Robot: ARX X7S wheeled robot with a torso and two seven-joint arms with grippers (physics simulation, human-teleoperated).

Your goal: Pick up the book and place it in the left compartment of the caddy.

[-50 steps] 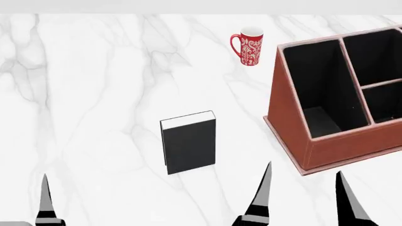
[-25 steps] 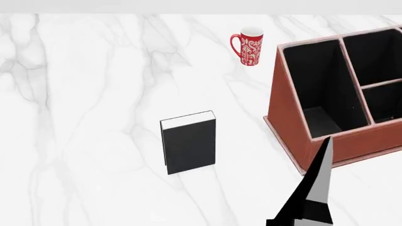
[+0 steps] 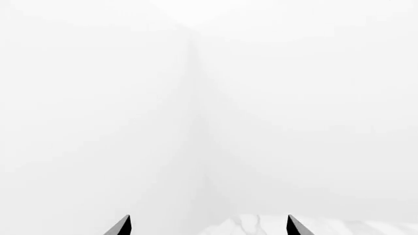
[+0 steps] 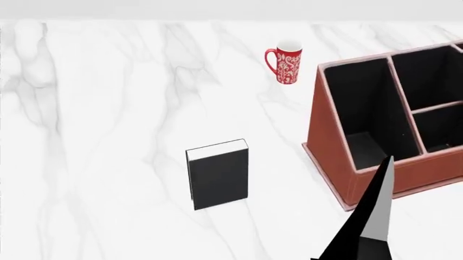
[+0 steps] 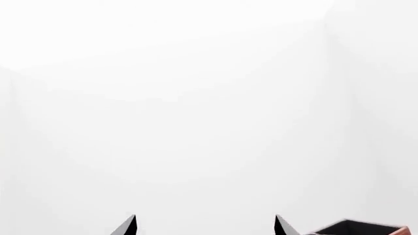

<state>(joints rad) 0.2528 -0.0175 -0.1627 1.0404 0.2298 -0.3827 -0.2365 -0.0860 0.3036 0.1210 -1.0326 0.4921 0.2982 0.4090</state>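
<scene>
The black book (image 4: pixel 217 174) with white page edges stands on the white marble table (image 4: pixel 108 135), left of the caddy (image 4: pixel 329 135). The caddy is reddish-brown with a pink rim; its left compartment (image 4: pixel 365 111) is a long black-lined slot and looks empty. One dark finger (image 4: pixel 378 208) of my right gripper rises at the bottom right, in front of the caddy's near corner and well right of the book. In the right wrist view the right gripper (image 5: pixel 204 226) is open and empty, with a caddy corner (image 5: pixel 359 227) beside it. The left gripper (image 3: pixel 207 226) is open and empty.
A red patterned mug (image 4: pixel 285 66) stands at the back, behind the book and left of the caddy. The caddy's right side has shorter sections (image 4: pixel 426 81) split by a crossbar. The left wrist view shows only pale background and a bit of marble (image 3: pixel 261 226).
The left gripper's finger has dropped out of the head view. The right gripper rose in front of the caddy's near corner. The head view shifted, so everything sits slightly lower in it.
</scene>
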